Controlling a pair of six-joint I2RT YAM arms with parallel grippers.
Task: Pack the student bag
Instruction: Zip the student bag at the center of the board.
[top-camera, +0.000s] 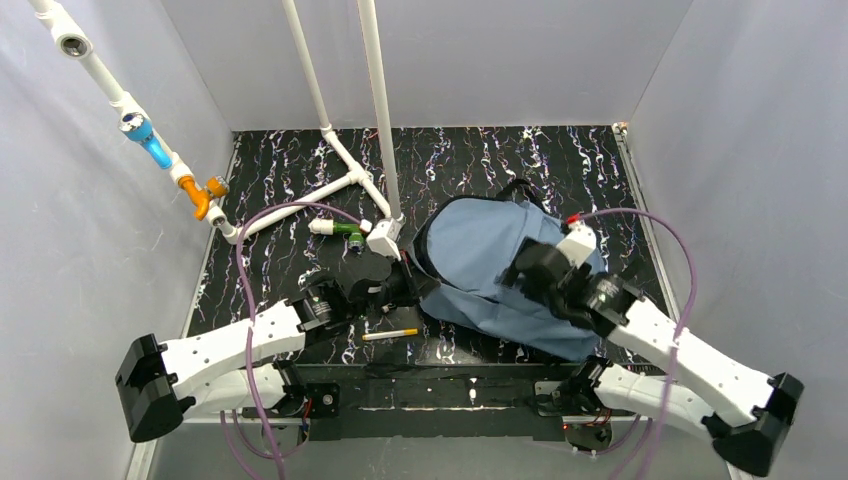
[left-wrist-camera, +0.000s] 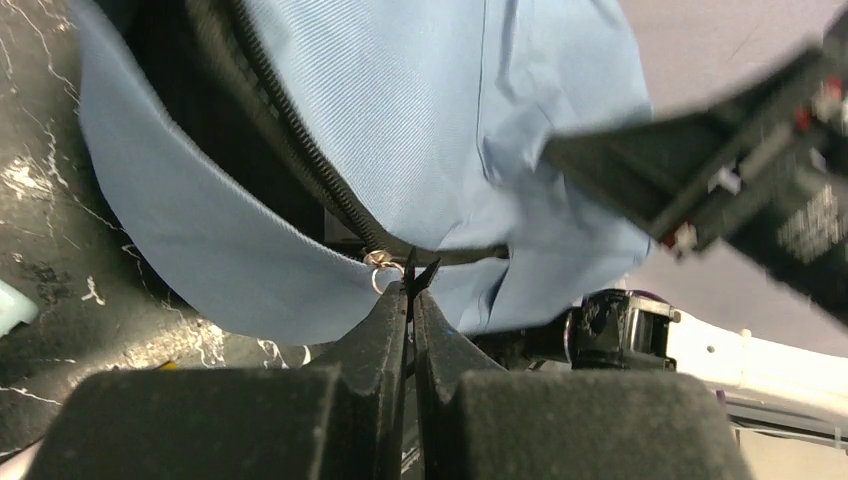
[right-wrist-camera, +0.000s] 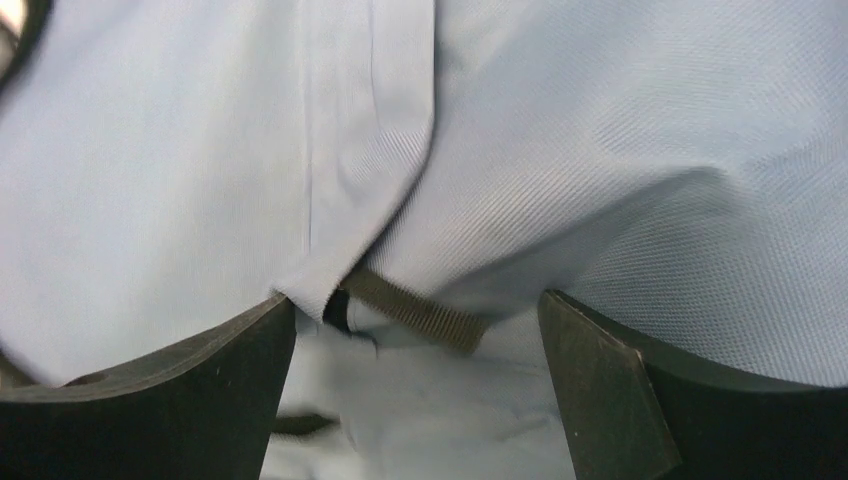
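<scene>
The student bag (top-camera: 490, 265) lies flat, its long axis running from the far handle down toward the right arm's base; its open mouth faces left, edged by the zipper (left-wrist-camera: 300, 160).

At the bag's left edge sits the left gripper (left-wrist-camera: 410, 290), fingers pressed together, tips touching the zipper's small metal ring (left-wrist-camera: 380, 272); whether a tab is caught between them I cannot tell. From those tips the zipper line runs up and away along the bag's left rim; any pull would likely follow that line, and the left arm is plainly nearer.

Over the bag's top the right gripper (right-wrist-camera: 415, 300) hangs spread wide, holding nothing, a dark strap (right-wrist-camera: 420, 318) between its fingers.

Near the bag's left corner lies a pen (top-camera: 390, 335).
</scene>
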